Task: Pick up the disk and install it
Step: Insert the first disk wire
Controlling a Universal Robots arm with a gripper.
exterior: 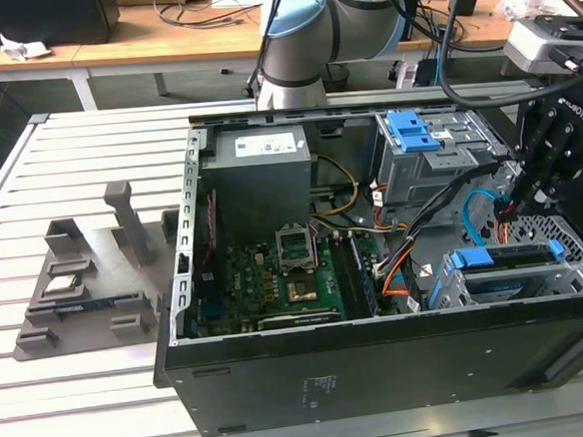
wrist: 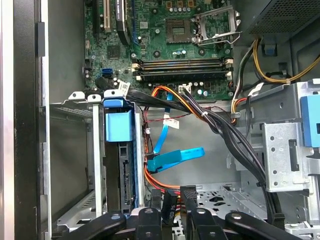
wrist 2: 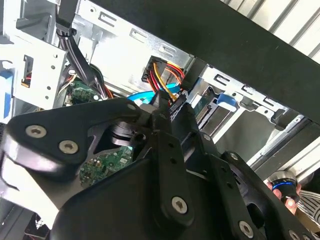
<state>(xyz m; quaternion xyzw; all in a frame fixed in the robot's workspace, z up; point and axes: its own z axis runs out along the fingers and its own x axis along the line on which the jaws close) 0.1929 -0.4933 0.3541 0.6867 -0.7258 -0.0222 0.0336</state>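
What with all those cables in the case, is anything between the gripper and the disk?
A black connector with coloured wires sits at the gripper; the disk stands in its cage beside it, otherwise unblocked.

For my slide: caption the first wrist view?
Gripper above the open case, disk seated in its bay beside the motherboard.

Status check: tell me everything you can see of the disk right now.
The disk sits slotted in the metal drive cage inside the open case, at the exterior view's right. A blue plastic carrier frame runs along its edges. In the first wrist view it shows edge-on, dark, with a blue tab at the end. The end effector is not on it; it is part open at a black cable connector beside the cage.
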